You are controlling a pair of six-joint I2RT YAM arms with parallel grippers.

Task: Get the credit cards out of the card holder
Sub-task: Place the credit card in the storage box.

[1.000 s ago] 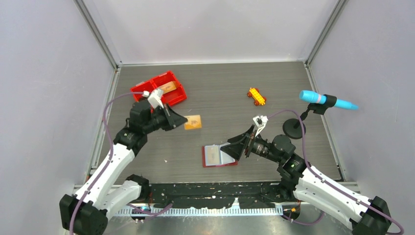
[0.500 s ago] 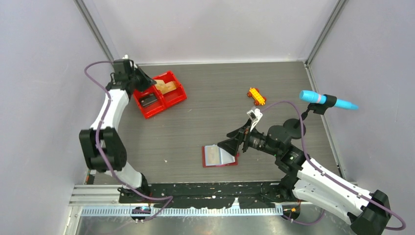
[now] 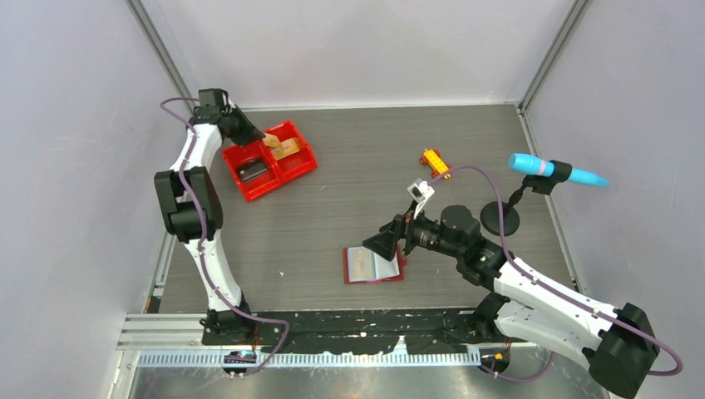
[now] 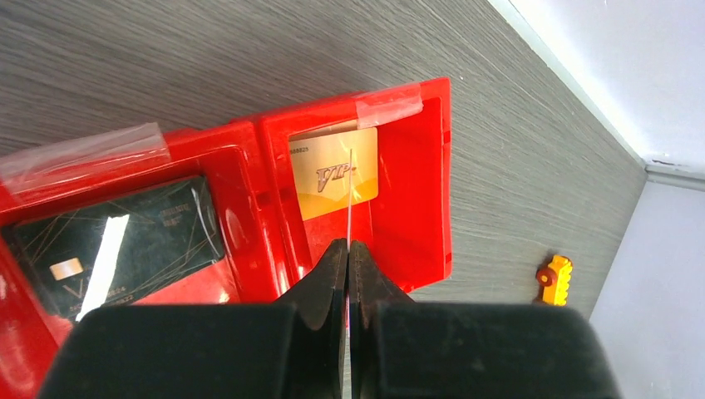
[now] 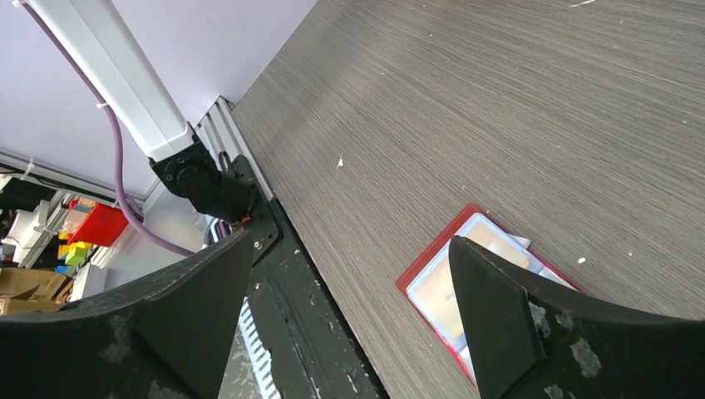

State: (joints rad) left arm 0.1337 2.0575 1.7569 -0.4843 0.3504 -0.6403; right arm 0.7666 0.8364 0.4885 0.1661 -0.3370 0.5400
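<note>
Wallet (image 3: 372, 265) open flat, dark red, pale blue lining, card inside.

Wallet open, cards out in the bin

The dark red card holder (image 3: 373, 265) lay open flat, pale blue lining up. A gold card (image 4: 334, 172) and a black card (image 4: 116, 246) lay in separate bin compartments; another stood edge-on, pinched.

Bright even light, soft shadows, sharp
</note>
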